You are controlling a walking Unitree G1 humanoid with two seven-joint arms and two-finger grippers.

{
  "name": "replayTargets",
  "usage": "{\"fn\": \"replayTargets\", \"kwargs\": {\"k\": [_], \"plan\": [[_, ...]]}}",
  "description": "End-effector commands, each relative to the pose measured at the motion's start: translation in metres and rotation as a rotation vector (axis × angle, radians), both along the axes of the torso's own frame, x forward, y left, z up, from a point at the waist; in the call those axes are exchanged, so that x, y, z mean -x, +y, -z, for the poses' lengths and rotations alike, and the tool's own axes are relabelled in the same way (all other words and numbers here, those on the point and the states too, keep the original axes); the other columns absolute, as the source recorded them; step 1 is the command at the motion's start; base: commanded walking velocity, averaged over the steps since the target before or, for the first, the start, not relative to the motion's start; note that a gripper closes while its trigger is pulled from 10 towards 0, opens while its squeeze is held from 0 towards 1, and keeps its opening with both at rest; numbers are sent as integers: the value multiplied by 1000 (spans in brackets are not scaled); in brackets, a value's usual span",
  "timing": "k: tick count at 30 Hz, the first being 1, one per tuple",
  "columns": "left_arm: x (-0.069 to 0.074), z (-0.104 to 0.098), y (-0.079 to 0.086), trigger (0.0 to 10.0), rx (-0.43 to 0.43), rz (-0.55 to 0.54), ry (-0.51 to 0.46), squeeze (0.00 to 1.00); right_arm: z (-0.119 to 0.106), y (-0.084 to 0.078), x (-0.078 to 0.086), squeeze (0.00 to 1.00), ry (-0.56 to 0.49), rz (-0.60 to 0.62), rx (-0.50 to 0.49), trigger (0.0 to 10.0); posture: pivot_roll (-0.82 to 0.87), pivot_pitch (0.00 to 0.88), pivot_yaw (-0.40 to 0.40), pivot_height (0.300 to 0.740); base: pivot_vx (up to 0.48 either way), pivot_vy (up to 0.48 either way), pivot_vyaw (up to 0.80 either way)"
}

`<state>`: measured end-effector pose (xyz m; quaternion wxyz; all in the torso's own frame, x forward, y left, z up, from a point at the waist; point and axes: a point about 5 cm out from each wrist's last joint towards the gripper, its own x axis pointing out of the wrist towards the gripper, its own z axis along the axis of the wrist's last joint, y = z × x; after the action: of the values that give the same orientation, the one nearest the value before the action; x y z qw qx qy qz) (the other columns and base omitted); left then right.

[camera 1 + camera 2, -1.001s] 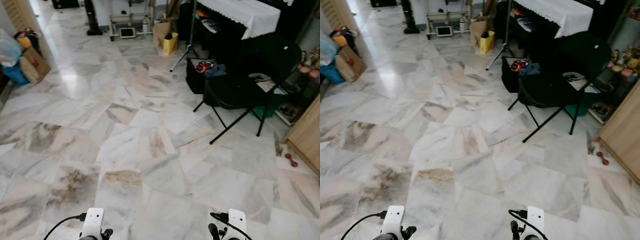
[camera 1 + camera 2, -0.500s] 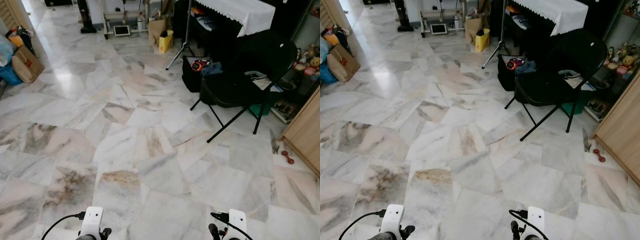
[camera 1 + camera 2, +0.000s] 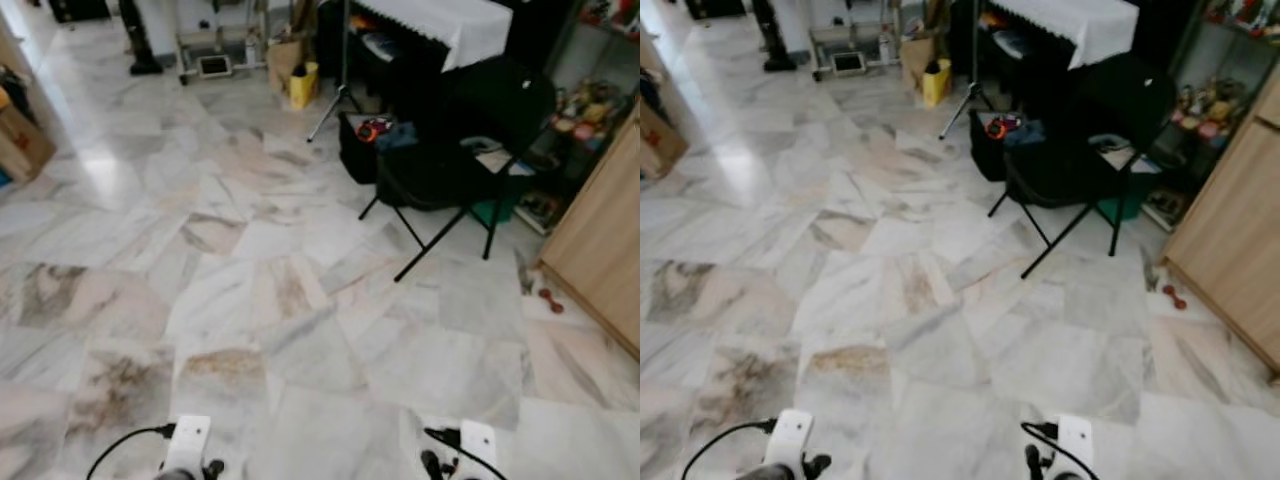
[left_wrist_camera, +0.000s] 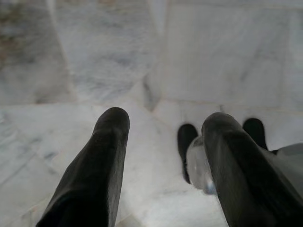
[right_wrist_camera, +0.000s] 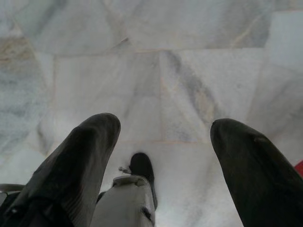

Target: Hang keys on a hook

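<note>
My left gripper (image 4: 165, 120) hangs low over the marble floor (image 3: 250, 300), open, with nothing between its black fingers. My right gripper (image 5: 165, 125) hangs the same way, open and empty, over pale marble tiles. In the left eye view the two white wrists, left arm (image 3: 186, 445) and right arm (image 3: 474, 445), sit at the bottom edge on either side of me. The head views are slightly blurred.
A black folding chair (image 3: 450, 150) stands ahead to the right with a black bag (image 3: 358, 150) beside it. A wooden cabinet (image 3: 600, 250) lines the right side. A white-clothed table (image 3: 440, 20), a yellow bag (image 3: 301, 85) and a tripod stand further back. Open floor lies ahead and left.
The whole picture has shifted left and more of the cabinet shows, so the camera has turned right. Both arms hang as before.
</note>
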<state>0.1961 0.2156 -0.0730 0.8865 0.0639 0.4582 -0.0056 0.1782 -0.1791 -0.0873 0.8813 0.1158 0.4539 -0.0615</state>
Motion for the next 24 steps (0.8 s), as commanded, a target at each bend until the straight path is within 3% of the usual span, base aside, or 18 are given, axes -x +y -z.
{"fn": "replayTargets", "kwargs": {"k": [1, 24], "plan": [[2, 1, 1, 10000, -2, 0, 14, 0, 2, 1, 4, 0, 18, -2, -5, 10000, 71, 3, 1, 740, 0, 0, -619], [1, 0, 2, 10000, -21, 11, 14, 0, 3, 0, 5, 0, 22, -5, -3, 10000, 74, 5, 1, 740, 0, -22, -623]]}}
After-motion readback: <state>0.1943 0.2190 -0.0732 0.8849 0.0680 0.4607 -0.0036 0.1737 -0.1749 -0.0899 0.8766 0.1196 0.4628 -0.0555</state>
